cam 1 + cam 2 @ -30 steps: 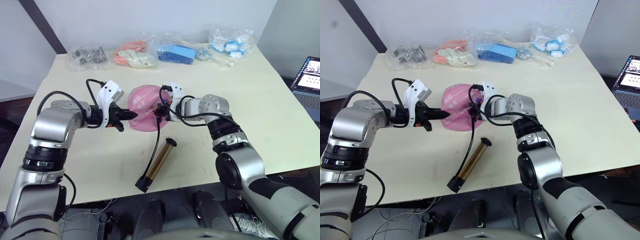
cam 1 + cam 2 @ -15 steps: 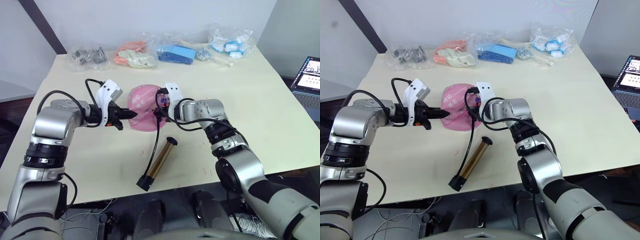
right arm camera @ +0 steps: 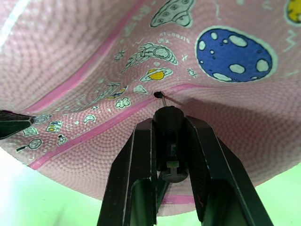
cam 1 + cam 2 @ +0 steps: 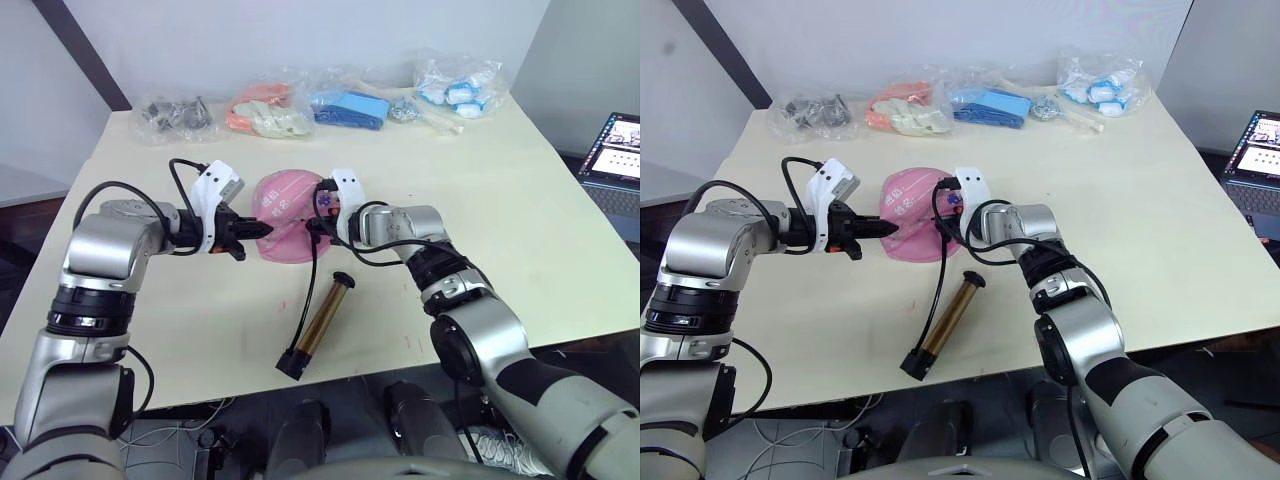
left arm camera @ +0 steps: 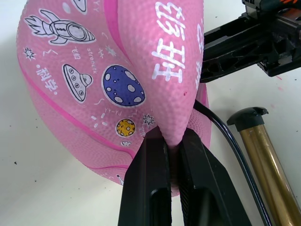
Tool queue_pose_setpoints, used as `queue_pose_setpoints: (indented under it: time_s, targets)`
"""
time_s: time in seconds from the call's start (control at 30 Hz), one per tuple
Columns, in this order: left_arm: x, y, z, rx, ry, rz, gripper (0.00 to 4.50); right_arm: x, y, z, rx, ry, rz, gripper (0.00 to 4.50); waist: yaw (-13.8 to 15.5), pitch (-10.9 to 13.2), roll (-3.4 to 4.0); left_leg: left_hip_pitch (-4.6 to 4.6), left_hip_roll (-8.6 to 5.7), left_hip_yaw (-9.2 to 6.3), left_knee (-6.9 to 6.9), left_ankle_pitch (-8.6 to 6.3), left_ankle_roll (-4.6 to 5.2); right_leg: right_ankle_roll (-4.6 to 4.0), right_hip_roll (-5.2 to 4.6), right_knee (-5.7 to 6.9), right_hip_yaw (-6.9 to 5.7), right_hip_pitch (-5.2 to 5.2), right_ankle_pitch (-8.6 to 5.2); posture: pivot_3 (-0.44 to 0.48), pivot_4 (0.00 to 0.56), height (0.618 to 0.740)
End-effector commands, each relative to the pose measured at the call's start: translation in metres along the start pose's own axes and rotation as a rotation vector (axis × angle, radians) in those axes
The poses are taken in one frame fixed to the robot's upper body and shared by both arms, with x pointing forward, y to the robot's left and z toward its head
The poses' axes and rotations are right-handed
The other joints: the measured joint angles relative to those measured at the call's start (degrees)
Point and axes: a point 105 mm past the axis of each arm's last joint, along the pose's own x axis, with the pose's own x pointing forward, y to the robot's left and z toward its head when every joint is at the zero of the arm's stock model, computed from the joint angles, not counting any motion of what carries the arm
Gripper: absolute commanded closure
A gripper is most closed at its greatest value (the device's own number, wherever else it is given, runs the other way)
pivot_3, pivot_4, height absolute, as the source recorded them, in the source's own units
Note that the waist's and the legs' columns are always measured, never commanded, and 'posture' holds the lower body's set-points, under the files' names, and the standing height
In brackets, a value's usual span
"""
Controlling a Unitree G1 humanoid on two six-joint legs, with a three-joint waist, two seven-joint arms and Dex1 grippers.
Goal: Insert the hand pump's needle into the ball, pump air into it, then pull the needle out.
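Observation:
The pink ball [image 4: 285, 212] lies sagging on the table's middle, printed with rockets and planets. My left gripper [image 4: 262, 229] is shut on a raised fold of the ball [image 5: 141, 70] at its left side. My right gripper [image 4: 318, 222] is shut on the needle's black fitting [image 3: 168, 120] at the ball's right side. The thin needle [image 3: 162, 97] has its tip at the small valve hole on a seam line. The hand pump [image 4: 322, 318] lies on the table in front of the ball, its black hose [image 4: 311, 280] running up to the right gripper.
Several plastic bags [image 4: 270, 108] with items line the table's far edge. An open laptop [image 4: 612, 150] stands off the table at the right. The table's near edge [image 4: 200, 395] runs just below the pump's lower end.
The right arm has turned and shifted slightly toward the ball, bringing the needle to the valve. The left gripper keeps its hold on the ball's fold.

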Motion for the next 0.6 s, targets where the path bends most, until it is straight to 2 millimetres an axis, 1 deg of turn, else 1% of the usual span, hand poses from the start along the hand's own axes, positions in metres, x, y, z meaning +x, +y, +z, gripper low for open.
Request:
queue_pose_setpoints:
  time_s: [0.03,0.23,0.33,0.47,0.5,0.6]
  targets:
    - [0.017,-0.033,0.004,0.051,-0.018,-0.175,4.5,0.014,0.043,0.002,-0.066,-0.011,0.083,4.16,0.0,0.0,0.0,0.0,0.0,0.0,0.0,0.0,0.0,0.0,0.0,0.0,0.0,0.0,0.0,0.0,0.15,0.74]
    - [0.015,-0.02,0.007,0.15,-0.059,-0.096,4.5,0.005,0.035,0.003,-0.016,-0.011,0.079,4.16,0.3,0.0,0.01,-0.03,0.01,-0.02,0.0,0.0,-0.01,-0.01,-0.05,0.0,-0.02,-0.01,0.0,0.0,0.15,0.74]
    - [0.016,-0.017,0.007,0.136,-0.072,-0.09,3.38,0.004,0.032,0.003,-0.012,-0.011,0.069,4.16,0.8,0.0,0.01,-0.08,-0.04,-0.05,0.01,0.0,-0.01,-0.01,-0.11,-0.02,-0.06,-0.01,0.01,0.0,0.15,0.74]
    - [0.015,-0.016,0.008,0.142,-0.091,-0.082,1.51,0.004,0.03,0.001,-0.01,-0.008,0.054,4.16,1.1,0.0,0.0,-0.09,-0.1,-0.04,0.02,0.0,-0.01,0.0,-0.16,-0.03,-0.08,0.0,0.01,0.0,0.15,0.74]
    - [0.015,-0.016,0.009,0.143,-0.097,-0.084,1.19,0.004,0.03,0.001,-0.01,-0.008,0.052,4.16,1.2,0.0,0.01,-0.08,-0.1,-0.04,0.02,0.0,-0.01,0.0,-0.16,-0.03,-0.08,-0.01,0.01,0.0,0.15,0.74]
    - [0.014,-0.016,0.01,0.151,-0.101,-0.084,1.19,0.004,0.03,0.001,-0.009,-0.009,0.05,4.16,1.3,0.0,0.01,-0.09,-0.1,-0.05,0.02,0.0,-0.01,0.0,-0.16,-0.03,-0.09,-0.01,0.01,0.0,0.15,0.74]
